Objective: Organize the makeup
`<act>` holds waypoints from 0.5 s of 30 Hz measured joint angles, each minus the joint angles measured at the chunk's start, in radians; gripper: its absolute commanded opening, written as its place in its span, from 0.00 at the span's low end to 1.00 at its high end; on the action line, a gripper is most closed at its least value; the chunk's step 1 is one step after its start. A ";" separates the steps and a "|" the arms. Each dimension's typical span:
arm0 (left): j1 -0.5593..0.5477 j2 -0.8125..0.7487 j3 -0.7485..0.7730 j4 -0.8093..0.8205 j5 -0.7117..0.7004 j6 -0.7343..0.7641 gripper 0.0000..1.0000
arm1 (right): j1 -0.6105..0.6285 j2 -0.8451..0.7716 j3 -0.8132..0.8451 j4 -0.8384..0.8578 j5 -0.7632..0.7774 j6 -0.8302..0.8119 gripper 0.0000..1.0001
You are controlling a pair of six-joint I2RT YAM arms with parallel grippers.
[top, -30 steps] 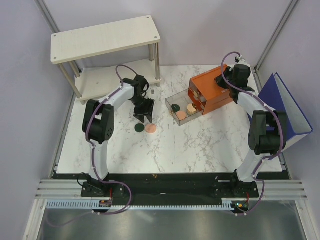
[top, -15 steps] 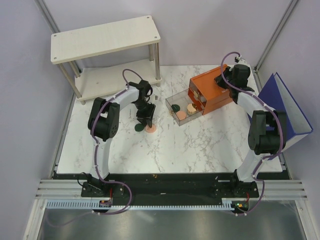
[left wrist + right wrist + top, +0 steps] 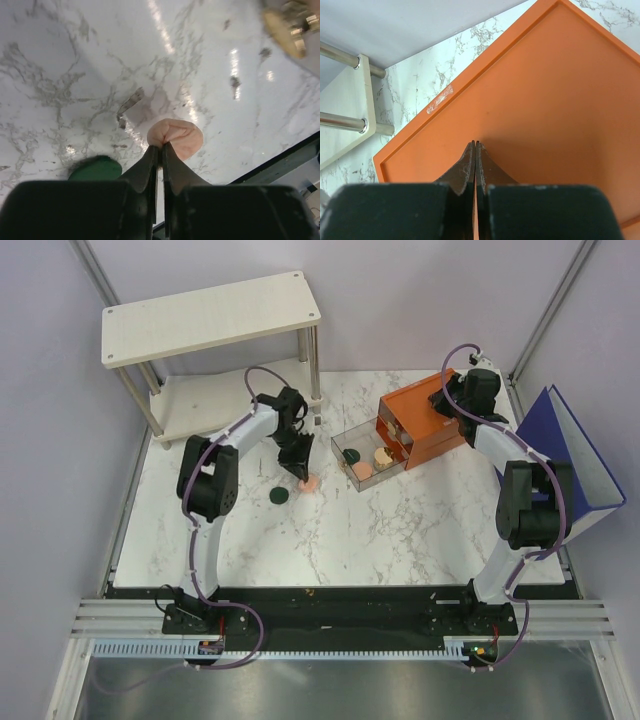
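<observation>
Left gripper (image 3: 161, 146): pinched on the edge of a peach-pink disc (image 3: 181, 136), near the marble, left of the drawer (image 3: 341, 460).
Right gripper (image 3: 474, 145): closed, empty, over the orange box (image 3: 545, 100).
Handling: thin edge grip, so carry slowly and release low inside the drawer.
Loose nearby: dark green disc (image 3: 280, 496).
</observation>
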 measured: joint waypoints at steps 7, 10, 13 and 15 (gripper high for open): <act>-0.002 -0.006 0.239 0.059 0.155 -0.035 0.11 | 0.000 0.002 0.000 0.003 -0.003 0.000 0.00; -0.015 -0.005 0.313 0.116 0.237 -0.061 0.15 | 0.000 0.001 -0.003 0.007 -0.003 0.000 0.00; -0.036 0.005 0.322 0.144 0.293 -0.077 0.21 | 0.000 0.000 -0.005 0.009 -0.003 -0.001 0.00; -0.053 0.024 0.327 0.158 0.330 -0.085 0.32 | 0.000 0.000 -0.005 0.009 -0.003 -0.002 0.00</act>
